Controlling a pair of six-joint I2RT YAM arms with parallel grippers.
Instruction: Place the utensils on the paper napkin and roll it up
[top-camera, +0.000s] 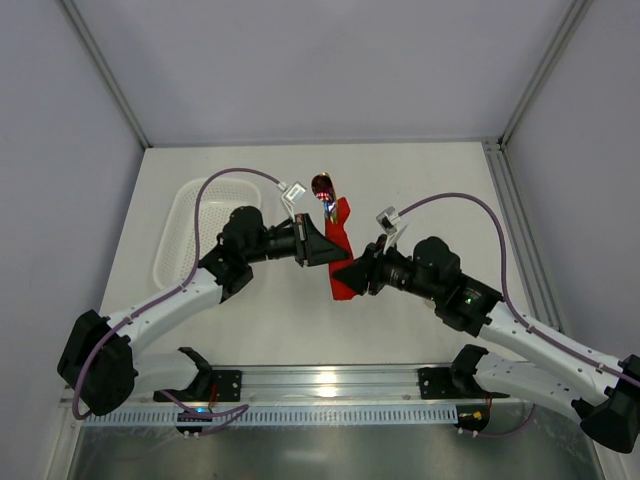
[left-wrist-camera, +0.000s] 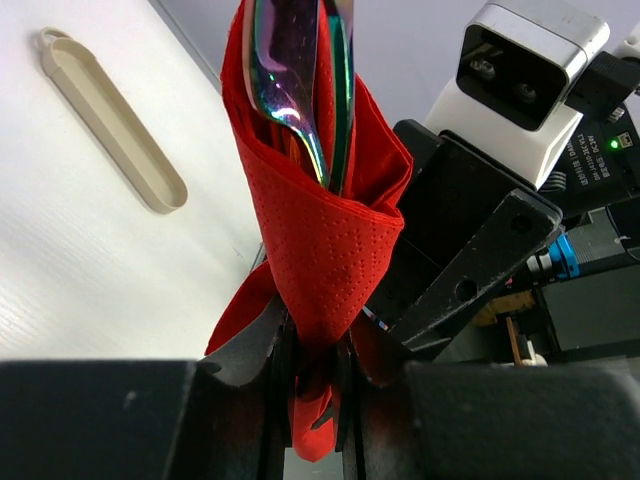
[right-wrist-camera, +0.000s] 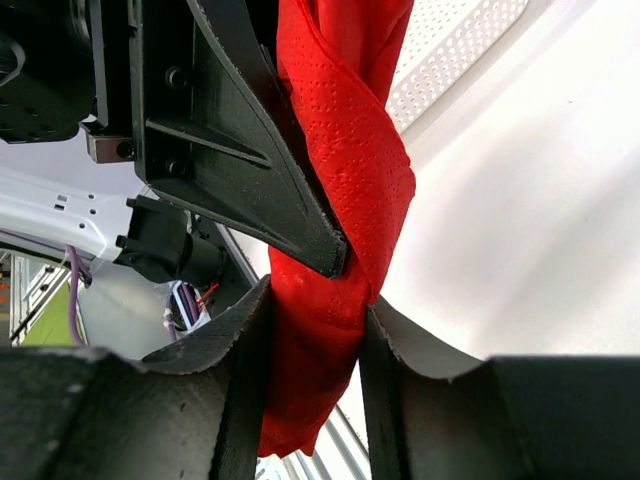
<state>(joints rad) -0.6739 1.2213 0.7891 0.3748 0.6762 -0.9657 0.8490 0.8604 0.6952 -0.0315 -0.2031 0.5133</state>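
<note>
Sitting far left is the white basket (top-camera: 190, 240). Next, the left gripper (top-camera: 322, 245) is clenched on the rolled red paper napkin (top-camera: 343, 250) at mid-table, with the iridescent utensils (left-wrist-camera: 300, 80) poking out of its open end. On the right, the right gripper (top-camera: 352, 272) is closing on the same roll.

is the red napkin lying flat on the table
No, the paper napkin is wrapped around the utensils and pinched in the left gripper.
</note>
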